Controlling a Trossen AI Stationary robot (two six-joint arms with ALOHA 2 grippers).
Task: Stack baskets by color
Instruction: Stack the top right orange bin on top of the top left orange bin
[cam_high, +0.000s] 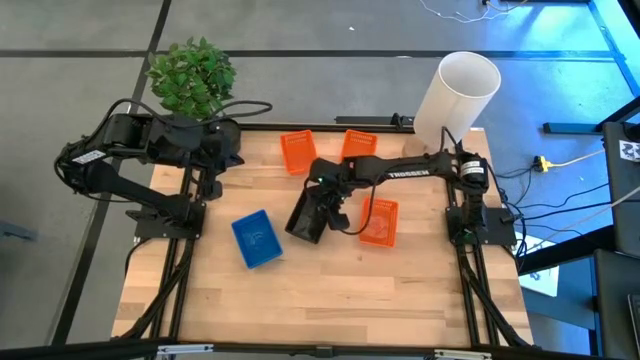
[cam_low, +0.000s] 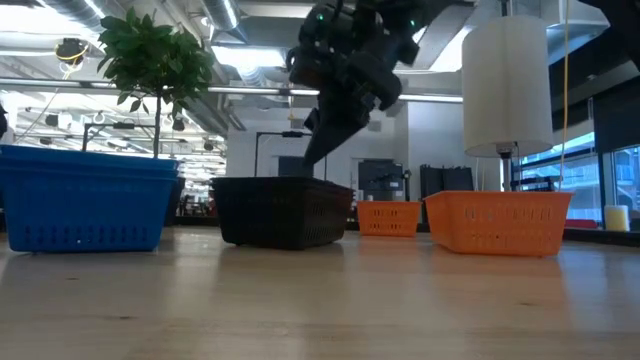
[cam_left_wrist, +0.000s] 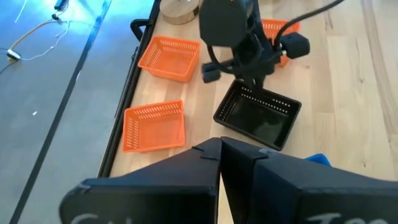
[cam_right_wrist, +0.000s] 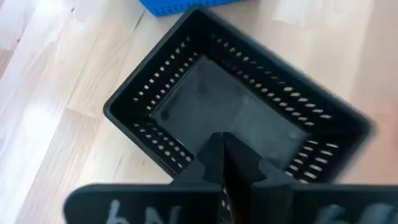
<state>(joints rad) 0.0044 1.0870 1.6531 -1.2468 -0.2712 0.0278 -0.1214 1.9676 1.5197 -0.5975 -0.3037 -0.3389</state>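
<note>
I have the right arm stretched across the desk (cam_high: 330, 300), its end effector (cam_right_wrist: 222, 163) pressed together and angled down over the near wall of the black basket (cam_high: 306, 219), not pinching it. The blue basket (cam_high: 257, 239) sits just beside that. Three orange baskets (cam_high: 379, 221) lie apart. My left end effector (cam_left_wrist: 220, 155) is pressed together, folded back by the plant (cam_high: 192, 74).

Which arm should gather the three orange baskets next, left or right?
Probably right. The right gripper hangs shut over the black basket mid-table, with one orange basket right beside it and two more close behind. The left gripper, shut, sits back at the table's far left corner.
</note>
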